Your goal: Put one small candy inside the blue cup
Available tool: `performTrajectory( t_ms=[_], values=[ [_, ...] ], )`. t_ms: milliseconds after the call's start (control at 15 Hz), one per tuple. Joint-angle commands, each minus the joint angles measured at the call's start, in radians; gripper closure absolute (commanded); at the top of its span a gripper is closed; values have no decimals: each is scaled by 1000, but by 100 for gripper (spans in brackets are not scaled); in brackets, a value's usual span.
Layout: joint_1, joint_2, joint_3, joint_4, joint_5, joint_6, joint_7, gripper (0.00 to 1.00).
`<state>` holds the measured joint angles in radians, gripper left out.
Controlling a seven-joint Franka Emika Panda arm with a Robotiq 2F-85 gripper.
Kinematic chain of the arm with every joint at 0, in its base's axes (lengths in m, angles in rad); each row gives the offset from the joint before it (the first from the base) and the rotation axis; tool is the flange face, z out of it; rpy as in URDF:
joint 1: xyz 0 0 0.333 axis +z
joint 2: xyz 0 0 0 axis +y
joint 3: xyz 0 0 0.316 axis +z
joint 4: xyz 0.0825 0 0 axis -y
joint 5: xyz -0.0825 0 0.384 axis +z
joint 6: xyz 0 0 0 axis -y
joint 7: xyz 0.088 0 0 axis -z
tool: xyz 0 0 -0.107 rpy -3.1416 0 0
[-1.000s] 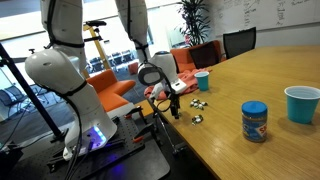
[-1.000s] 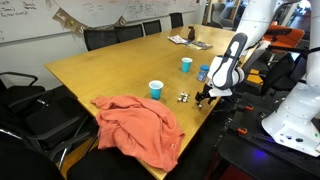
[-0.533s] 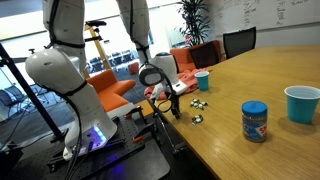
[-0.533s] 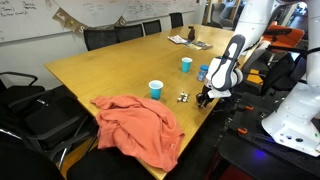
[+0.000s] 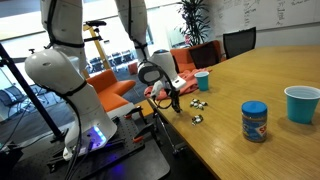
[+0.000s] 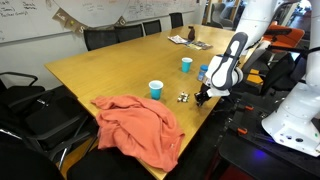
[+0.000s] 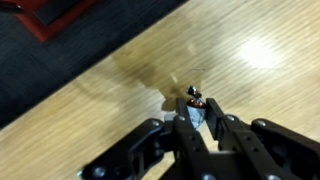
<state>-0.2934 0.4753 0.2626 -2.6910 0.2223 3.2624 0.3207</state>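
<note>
Evidently pinching the small candy [image 7: 193,104] between near-shut jaws by the counter [image 7: 250,100] edge, apart from the other sweets [image 5: 200,104], presumably ready for carrying to the blue cup [image 5: 202,80] close by.

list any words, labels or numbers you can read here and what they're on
No text here can be read.
whiteboard: handwriting, too small and blurred in both exterior views.
blue-lidded jar: label is blurred.
papers: print is too small.
small candy at the end effector: no text shows on its wrapper.
</note>
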Motion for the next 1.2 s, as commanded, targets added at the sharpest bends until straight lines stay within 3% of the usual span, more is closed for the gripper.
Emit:
performTrajectory(
  t_ms=[0,267,467,600,667,733,800,933,1000,1133],
  values=[
    [-120,-182,171,-92,-18,74,27,94],
    [-215,-291,341,-46,-35,69,86,94],
    [-218,-314,378,43,-24,20,84,94],
    [-158,-322,307,96,-1,-25,58,94],
    [-76,-378,206,80,28,-64,57,94],
    [-160,-309,310,77,-8,8,62,77],
    [-123,-321,256,89,-1,-14,60,77],
    [-96,-338,214,92,0,-27,60,77],
    [-94,-341,211,91,0,-28,60,94],
    [-60,-295,157,134,3,-31,85,94]
  ],
)
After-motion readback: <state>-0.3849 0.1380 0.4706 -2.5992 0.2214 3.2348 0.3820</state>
